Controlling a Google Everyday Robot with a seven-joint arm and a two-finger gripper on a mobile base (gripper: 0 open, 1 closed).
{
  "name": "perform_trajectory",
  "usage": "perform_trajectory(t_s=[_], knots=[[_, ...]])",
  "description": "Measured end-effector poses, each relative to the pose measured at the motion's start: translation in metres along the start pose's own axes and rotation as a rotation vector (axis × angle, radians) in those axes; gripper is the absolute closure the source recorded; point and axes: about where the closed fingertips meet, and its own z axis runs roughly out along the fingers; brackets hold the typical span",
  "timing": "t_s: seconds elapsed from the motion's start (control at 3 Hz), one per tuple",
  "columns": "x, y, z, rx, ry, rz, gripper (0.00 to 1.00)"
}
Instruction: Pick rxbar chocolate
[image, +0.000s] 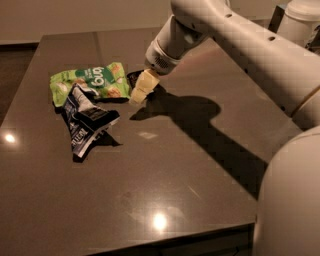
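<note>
The rxbar chocolate (133, 77) is a small flat black wrapper on the dark table (165, 180), just right of the green snack bag. Only its left part shows; the rest is hidden behind my gripper. My gripper (139, 93) has pale yellow tips. It hangs from the white arm that comes in from the upper right, and it sits right over the bar's near right edge, close to the table top. It does not touch the bar.
A green snack bag (90, 81) lies left of the bar. A wrinkly dark blue and white bag (85, 121) lies in front of the green one. The arm's shadow falls across the table to the right. The table's front edge runs along the bottom.
</note>
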Motion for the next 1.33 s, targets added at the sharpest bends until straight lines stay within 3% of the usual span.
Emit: perform_trajectory(t_s=[0.33, 1.33], knots=[[-0.0032, 0.0040, 0.0096, -0.016, 0.003, -0.003, 0.18], [0.0018, 0.0054, 0.0125, -0.027, -0.005, 0.006, 0.87]])
